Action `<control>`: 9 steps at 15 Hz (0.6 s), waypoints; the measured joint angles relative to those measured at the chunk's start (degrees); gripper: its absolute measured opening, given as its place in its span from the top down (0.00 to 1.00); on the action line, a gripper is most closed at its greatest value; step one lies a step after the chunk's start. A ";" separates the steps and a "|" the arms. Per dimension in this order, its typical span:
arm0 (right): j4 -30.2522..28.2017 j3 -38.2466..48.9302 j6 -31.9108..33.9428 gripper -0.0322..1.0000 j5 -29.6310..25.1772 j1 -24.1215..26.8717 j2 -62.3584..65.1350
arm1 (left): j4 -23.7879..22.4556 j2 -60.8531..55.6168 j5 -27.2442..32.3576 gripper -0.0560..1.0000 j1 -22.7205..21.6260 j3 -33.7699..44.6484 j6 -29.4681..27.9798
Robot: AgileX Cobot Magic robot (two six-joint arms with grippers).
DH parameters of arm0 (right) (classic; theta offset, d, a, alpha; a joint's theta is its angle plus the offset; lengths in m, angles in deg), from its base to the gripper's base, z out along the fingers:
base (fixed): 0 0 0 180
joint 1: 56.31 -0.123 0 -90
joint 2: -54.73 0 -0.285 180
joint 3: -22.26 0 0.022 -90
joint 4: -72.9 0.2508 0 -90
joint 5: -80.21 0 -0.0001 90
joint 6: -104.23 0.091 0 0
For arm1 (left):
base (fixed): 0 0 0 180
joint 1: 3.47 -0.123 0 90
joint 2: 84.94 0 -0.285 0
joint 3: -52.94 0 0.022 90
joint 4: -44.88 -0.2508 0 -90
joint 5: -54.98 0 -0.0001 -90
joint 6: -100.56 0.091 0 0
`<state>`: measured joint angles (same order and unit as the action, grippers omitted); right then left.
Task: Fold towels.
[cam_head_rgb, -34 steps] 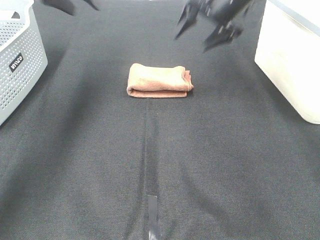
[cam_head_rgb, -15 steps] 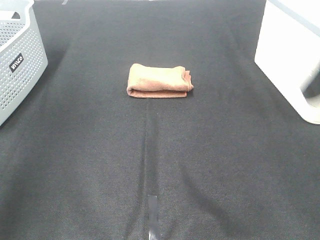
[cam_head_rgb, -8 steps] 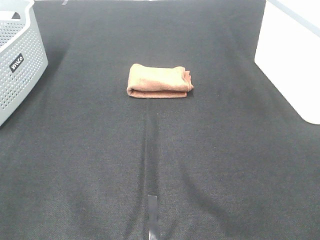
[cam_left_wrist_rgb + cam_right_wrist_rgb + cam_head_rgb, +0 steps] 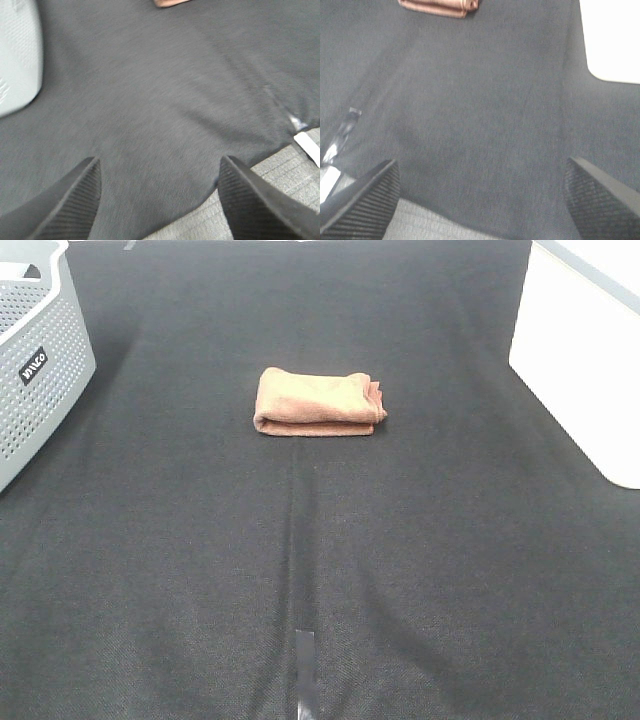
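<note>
Towel (image 4: 318,401) folded, long axis apparently crosswise

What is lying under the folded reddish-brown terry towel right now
The folded reddish-brown terry towel rests directly on the black fabric mat. Nothing sticks out from beneath it; the patch it covers and its inner layers are hidden.

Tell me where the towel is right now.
In the exterior high view the folded towel lies on the black cloth, slightly above centre, between the grey basket on the left and the white bin on the right.
</note>
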<state>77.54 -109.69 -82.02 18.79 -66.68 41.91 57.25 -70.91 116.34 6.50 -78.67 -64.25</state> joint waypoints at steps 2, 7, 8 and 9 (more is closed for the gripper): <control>0.00 0.00 0.00 0.16 0.00 0.00 0.00 | 0.11 0.00 -0.29 0.34 0.00 0.06 0.23; 0.00 0.00 0.00 0.16 0.00 0.00 0.00 | 0.11 0.00 -0.40 0.34 0.00 0.11 0.23; 0.00 0.00 0.00 0.16 0.00 0.00 0.00 | 0.11 0.00 -0.40 0.34 0.00 0.11 0.23; 0.00 0.00 0.00 0.16 0.00 0.00 0.00 | 0.11 0.00 -0.40 0.34 0.00 0.11 0.23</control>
<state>77.54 -109.69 -82.02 18.79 -66.68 41.91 57.37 -70.91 115.94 6.50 -78.55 -64.03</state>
